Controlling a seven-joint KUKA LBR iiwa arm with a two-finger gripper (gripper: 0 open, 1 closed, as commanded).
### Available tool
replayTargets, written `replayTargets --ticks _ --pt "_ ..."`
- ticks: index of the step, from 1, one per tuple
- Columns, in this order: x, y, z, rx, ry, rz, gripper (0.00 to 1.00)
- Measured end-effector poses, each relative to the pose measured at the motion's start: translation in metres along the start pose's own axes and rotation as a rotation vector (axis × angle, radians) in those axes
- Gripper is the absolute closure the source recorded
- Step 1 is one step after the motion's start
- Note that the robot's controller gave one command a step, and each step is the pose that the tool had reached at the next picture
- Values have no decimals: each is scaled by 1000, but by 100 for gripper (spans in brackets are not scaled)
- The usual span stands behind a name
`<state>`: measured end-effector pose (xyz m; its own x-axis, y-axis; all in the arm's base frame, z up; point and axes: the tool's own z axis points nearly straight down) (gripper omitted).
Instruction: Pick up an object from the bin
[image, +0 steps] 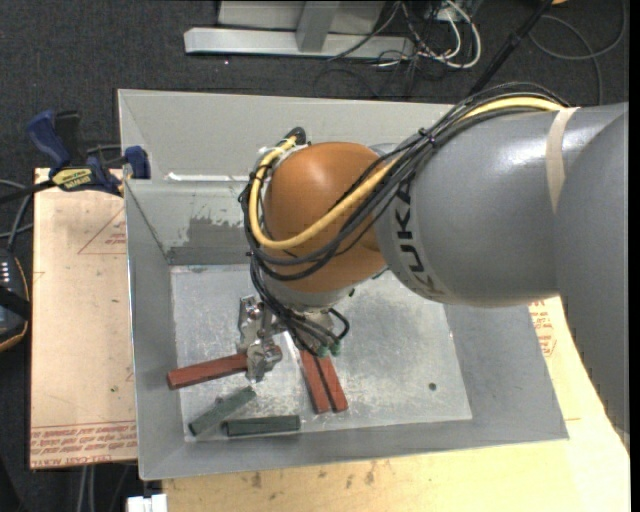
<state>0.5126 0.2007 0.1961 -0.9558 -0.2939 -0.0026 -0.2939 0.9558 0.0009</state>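
Note:
My gripper (262, 352) hangs low over the bin's front left part, its metal fingers just below the orange dome. A long red-brown bar (205, 372) lies flat with its right end right at the fingertips. Whether the fingers grip it, I cannot tell. Two red-brown bars (323, 382) lie side by side just to the right of the gripper, with a small green piece (333, 349) at their far end. In front of the gripper lie a grey-green bar (222, 411) at a slant and a dark grey bar (262, 426) along the front wall.
The arm and its orange dome with cables cover the bin's middle and back. The bin's right half shows bare scuffed floor. The left wall stands close to the red-brown bar's left end.

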Motion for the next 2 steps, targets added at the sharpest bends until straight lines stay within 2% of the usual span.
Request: replayTargets --ticks 1,2 --pt "0 0 0 0 0 0 100" --pt "22 -19 -88 0 -1 -395 100"
